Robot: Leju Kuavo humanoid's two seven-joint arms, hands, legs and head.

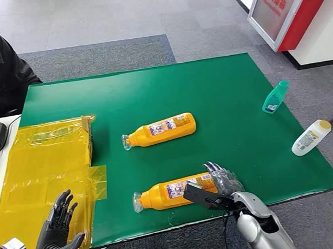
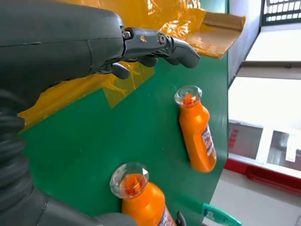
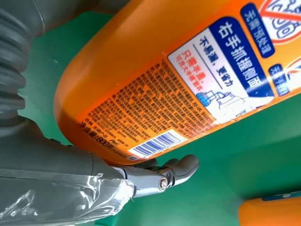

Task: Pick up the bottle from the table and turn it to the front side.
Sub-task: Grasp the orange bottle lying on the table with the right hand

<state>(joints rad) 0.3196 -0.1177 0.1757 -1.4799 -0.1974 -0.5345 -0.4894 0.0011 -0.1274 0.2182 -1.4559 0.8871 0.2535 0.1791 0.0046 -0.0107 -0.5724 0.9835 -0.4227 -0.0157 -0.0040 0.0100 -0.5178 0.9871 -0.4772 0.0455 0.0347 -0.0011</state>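
Right hand (image 1: 223,180) grips the near orange bottle's (image 1: 171,192) base

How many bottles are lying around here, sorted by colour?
Orange bottles: 2, the near orange bottle at the robot's right hand and the far orange bottle mid-mat.
Teal bottles: 1, the teal bottle by the mat's right edge.
White bottles: 1, the white bottle with a yellow cap, standing by the mat's right edge.
Total: 4 bottles.

Bright even daylight, soft shadows
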